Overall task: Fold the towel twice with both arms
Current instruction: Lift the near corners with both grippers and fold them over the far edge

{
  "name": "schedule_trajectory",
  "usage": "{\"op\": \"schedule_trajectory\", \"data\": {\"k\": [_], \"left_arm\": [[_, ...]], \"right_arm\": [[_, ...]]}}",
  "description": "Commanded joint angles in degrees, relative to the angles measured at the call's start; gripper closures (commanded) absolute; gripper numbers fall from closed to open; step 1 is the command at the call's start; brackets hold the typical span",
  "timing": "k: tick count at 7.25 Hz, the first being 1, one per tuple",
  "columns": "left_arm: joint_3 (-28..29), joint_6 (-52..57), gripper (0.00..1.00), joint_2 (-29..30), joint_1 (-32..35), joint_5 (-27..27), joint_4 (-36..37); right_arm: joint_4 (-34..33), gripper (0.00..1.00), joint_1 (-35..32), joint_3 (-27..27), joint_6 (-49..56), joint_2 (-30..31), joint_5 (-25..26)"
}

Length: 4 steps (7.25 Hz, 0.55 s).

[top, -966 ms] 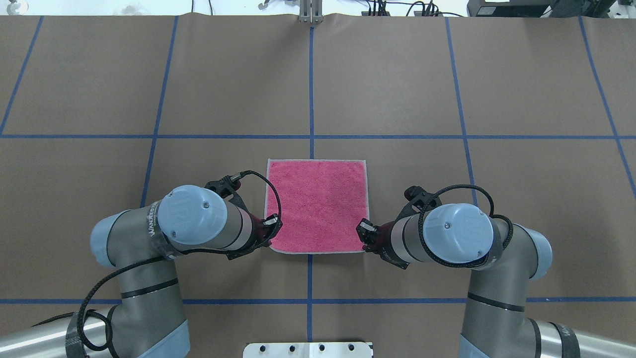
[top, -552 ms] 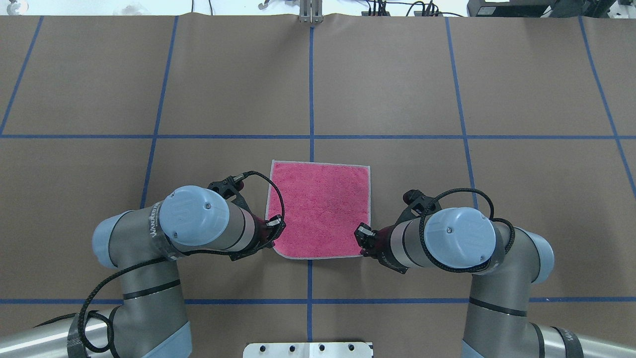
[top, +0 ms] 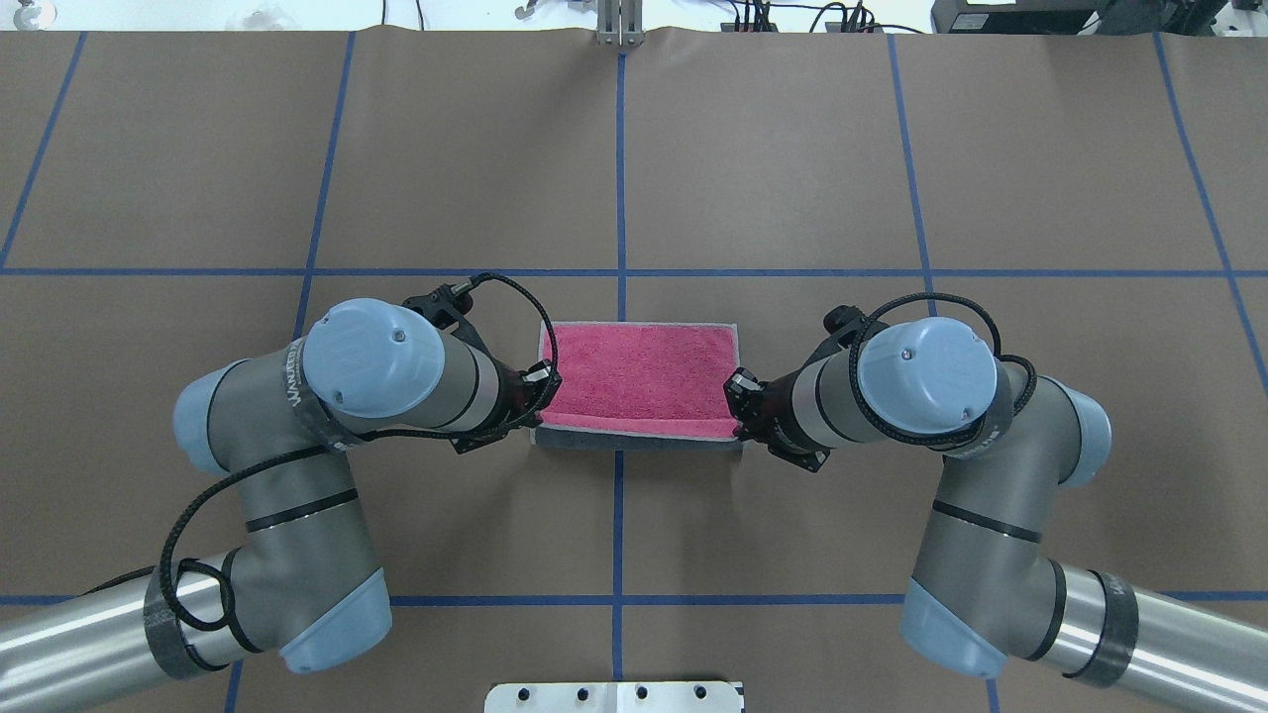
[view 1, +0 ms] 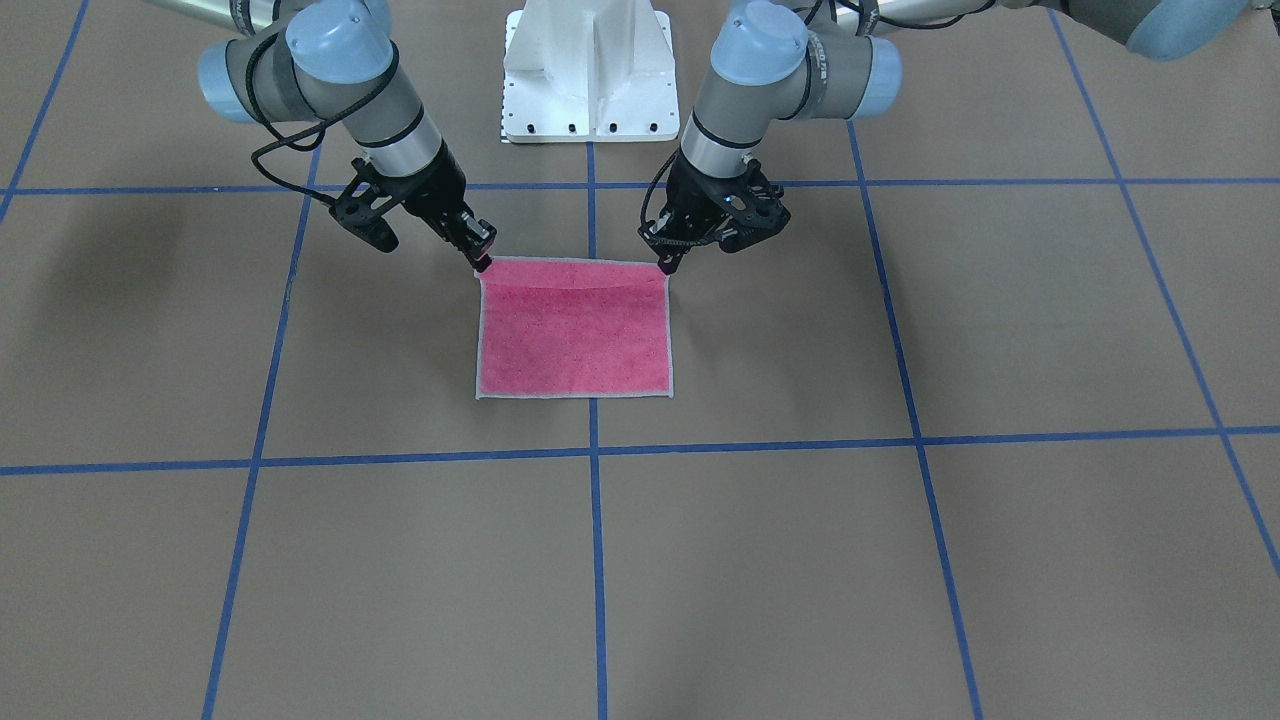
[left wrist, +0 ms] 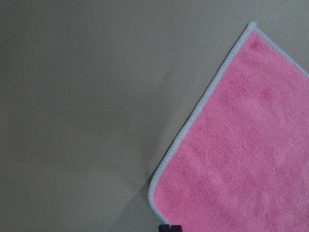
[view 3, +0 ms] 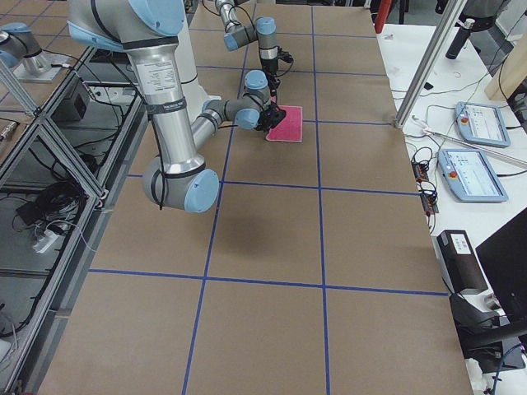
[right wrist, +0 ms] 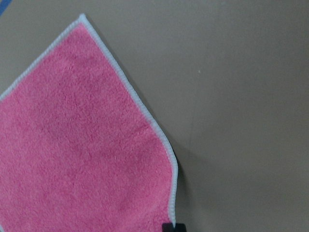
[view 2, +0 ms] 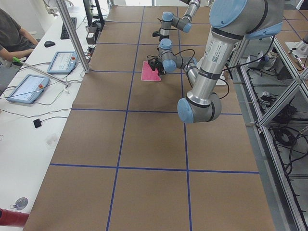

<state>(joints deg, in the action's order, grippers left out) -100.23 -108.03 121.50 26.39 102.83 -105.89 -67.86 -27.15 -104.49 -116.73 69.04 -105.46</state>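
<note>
The towel [top: 642, 371] lies pink face up in the middle of the table, with its pale hem showing. Its near edge is raised, and a strip of grey underside shows below that edge in the overhead view. My left gripper [top: 543, 382] is shut on the towel's near left corner. My right gripper [top: 737, 388] is shut on the near right corner. In the front-facing view the towel [view 1: 575, 340] has a crease near the robot's side, between the right gripper [view 1: 482, 262] and the left gripper [view 1: 668, 265]. Both wrist views show the pink towel [left wrist: 251, 145] [right wrist: 82, 145] hanging from the fingertips.
Brown paper with a blue tape grid covers the table. The white pedestal [view 1: 590, 70] stands at the robot's side. A metal bracket [top: 619, 25] sits at the far edge. A person [view 2: 12, 33] and tablets [view 2: 26, 89] are at a side bench.
Both grippers have carried the towel's near edge up and away from the robot, over the towel. The pink area seen from overhead has shortened and a grey underside strip has appeared.
</note>
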Motion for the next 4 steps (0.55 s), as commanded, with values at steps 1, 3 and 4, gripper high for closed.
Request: {"op": "schedule_trajectory", "data": {"k": [1,3,4], "left_arm": [[4.67,0.01,1.0,3.55,2.43,0.0,-0.89],[8.72,0.09,1.0,4.45,4.1,0.0,-4.22],[10.21,0.1,1.0,4.62,4.46,0.0,-4.93]], "right_arm": [[0.1,1.0,-2.9,2.71,0.1,-1.89,-1.32],[0.1,1.0,-4.83,5.16,0.19,-4.24,-1.5],[0.27,1.0,-5.02,8.39,0.27,-6.44,-1.33]]}}
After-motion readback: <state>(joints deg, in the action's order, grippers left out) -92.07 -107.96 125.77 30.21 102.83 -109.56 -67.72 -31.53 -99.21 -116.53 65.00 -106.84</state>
